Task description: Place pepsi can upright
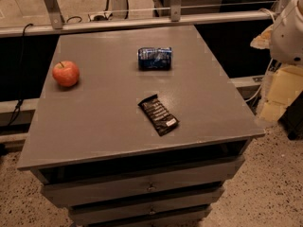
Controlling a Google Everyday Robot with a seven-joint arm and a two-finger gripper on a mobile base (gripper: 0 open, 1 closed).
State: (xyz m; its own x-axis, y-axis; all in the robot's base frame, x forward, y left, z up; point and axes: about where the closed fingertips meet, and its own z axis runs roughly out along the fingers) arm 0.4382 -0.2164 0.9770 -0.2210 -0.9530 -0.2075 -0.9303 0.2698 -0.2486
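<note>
**Blue can on its side, the job not begun**

Blue and white metal is what we look to first: the pepsi can (155,58) lies on its side on the far half of the grey table (94,122), a little right of centre, its long axis running left to right. Nothing touches it. A red apple (66,73) sits well apart to the left, and a black snack bar wrapper (158,114) lies flat nearer the front edge, also apart from the can.

The gripper is partly in what we can see. Its cream fingers show below a white rounded part of the arm (289,30) at the right edge, beyond the table and far from the can; the gripper stands open and has hold of nothing.

By our judgement no step is done. Reaching the can, grasping it, turning it on end and setting it down all remain.

As for writing, we read none. The can shows white patches on blue but no legible word, and the wrapper carries a pale patch at its near end, unreadable.
</note>
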